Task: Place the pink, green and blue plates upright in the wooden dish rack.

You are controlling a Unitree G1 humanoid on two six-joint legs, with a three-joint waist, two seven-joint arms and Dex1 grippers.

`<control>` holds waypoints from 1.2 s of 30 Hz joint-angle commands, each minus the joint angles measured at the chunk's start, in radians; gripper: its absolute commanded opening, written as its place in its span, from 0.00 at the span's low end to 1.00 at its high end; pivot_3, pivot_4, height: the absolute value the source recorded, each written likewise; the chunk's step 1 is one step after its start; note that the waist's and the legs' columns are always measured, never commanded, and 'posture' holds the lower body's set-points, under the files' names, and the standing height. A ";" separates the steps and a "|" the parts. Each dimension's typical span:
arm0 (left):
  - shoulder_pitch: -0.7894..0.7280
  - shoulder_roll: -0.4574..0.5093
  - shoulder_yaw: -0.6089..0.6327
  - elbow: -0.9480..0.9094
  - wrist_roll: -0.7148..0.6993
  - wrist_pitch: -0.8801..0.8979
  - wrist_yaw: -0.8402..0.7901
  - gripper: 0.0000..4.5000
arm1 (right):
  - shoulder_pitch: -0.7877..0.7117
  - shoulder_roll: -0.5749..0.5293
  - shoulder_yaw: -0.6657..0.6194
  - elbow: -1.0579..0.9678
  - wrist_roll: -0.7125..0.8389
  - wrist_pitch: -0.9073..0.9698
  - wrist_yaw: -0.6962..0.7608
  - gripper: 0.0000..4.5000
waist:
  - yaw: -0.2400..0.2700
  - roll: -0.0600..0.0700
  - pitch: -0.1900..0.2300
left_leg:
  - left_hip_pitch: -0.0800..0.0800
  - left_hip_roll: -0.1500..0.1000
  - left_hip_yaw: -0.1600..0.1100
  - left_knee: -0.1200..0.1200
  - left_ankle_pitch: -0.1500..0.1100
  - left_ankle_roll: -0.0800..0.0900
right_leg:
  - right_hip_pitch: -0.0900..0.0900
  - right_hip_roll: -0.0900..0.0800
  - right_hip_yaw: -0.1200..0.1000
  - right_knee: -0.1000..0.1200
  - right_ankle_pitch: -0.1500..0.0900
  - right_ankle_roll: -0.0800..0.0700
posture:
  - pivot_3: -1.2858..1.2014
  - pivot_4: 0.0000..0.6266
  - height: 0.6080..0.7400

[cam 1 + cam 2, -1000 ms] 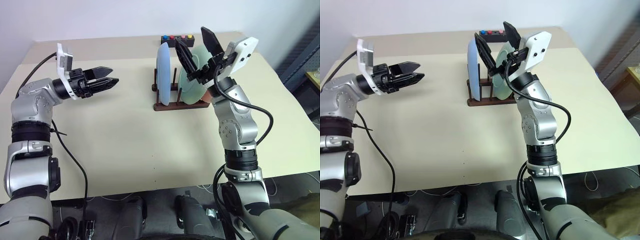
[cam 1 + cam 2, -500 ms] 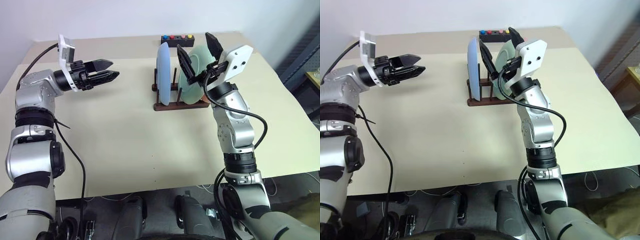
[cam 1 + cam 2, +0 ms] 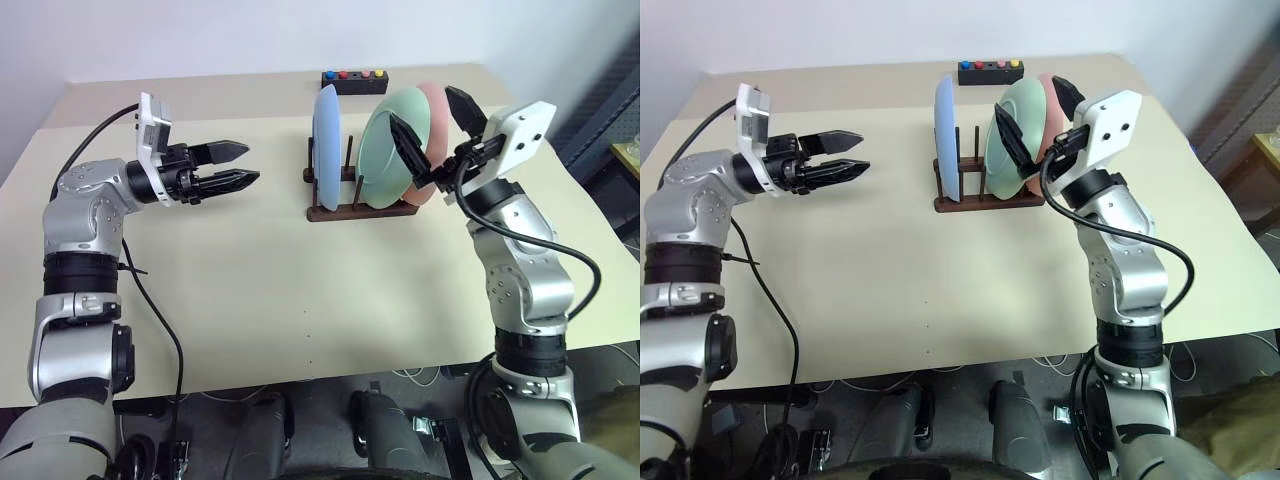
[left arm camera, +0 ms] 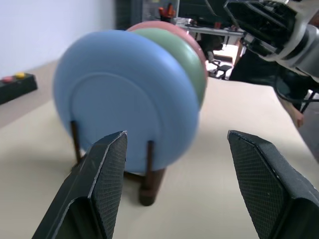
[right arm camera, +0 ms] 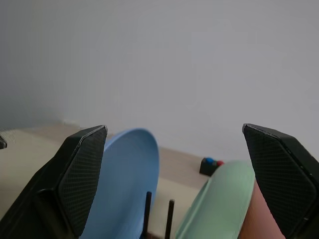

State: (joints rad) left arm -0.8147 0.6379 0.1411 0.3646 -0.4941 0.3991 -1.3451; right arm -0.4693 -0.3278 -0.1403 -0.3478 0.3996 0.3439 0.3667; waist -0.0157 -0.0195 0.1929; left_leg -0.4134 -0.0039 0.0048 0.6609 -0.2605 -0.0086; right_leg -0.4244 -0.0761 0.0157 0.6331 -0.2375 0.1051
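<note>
Compared with the earlier frame, the right gripper (image 3: 432, 140) had drawn back from the rack toward the table's right side, uncovering the pink plate (image 3: 437, 112), and the left gripper (image 3: 240, 164) had shifted in toward the table's centre. Neither gripper carried anything. The right gripper's fingers were spread wide apart, near the green plate's (image 3: 384, 148) rim without clasping it. The left gripper's fingers (image 4: 102, 181) were also spread, with nothing between them, and pointed across the table (image 3: 260, 290) at the rack, well apart from it.

Count on inspection: three plates, one blue (image 3: 326, 145), one green, one pink; one wooden dish rack (image 3: 345, 207); one small black box with coloured buttons (image 3: 353, 80) at the far edge.

All three plates stood in the rack. The blue plate was upright at the left end. The green and pink plates leaned rightward at the other end, the pink behind the green and apparently touching it.

Handling judgement: the plates looked rigid, light and smooth-surfaced, likely slippery under a pinch and liable to chip or topple if knocked. Any correction would best be taken at the upper rim, one finger on each face. The rack appeared light and could slide if pushed.
</note>
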 commanded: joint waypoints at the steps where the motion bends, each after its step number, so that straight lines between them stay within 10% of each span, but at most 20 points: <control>1: 0.021 -0.001 0.029 -0.087 -0.047 0.032 0.030 0.73 | 0.043 -0.023 -0.039 -0.113 0.069 0.062 -0.003 0.99 | 0.002 0.000 0.000 | 0.000 0.000 0.000 0.000 0.000 0.000 | 0.000 0.000 0.000 0.000 0.000 0.000 | 0.52 0.24 1.00; 7: 0.075 -0.006 0.009 -0.144 -0.062 0.034 0.032 0.73 | 0.169 -0.068 -0.070 -0.201 0.146 0.157 0.010 0.88 | 0.002 0.000 0.000 | 0.000 0.000 0.000 0.001 0.000 0.000 | 0.000 0.000 0.000 0.000 0.000 0.000 | 0.52 0.24 1.00; 16: 0.136 -0.004 0.010 -0.204 -0.073 0.037 0.047 0.73 | 0.304 -0.092 -0.037 -0.150 0.081 0.120 0.027 0.02 | 0.001 0.000 0.000 | 0.000 0.000 0.000 0.001 0.000 0.000 | 0.001 0.001 0.000 0.000 0.000 0.000 | 0.52 0.24 1.00; 36: 0.198 0.036 0.016 -0.280 -0.105 0.074 0.074 0.73 | 0.195 -0.081 0.025 0.088 -0.070 -0.014 0.072 0.02 | 0.002 0.000 0.000 | 0.000 0.000 0.000 0.002 0.000 0.000 | 0.001 0.001 0.000 0.000 0.000 0.000 | 0.52 0.24 1.00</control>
State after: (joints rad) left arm -0.6166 0.6607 0.1360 0.1156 -0.5800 0.4775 -1.2751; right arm -0.2517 -0.4104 -0.1150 -0.2503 0.3320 0.3566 0.4318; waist -0.0141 -0.0199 0.1926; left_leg -0.4133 -0.0040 0.0048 0.6629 -0.2607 -0.0082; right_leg -0.4231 -0.0751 0.0157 0.6329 -0.2376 0.1051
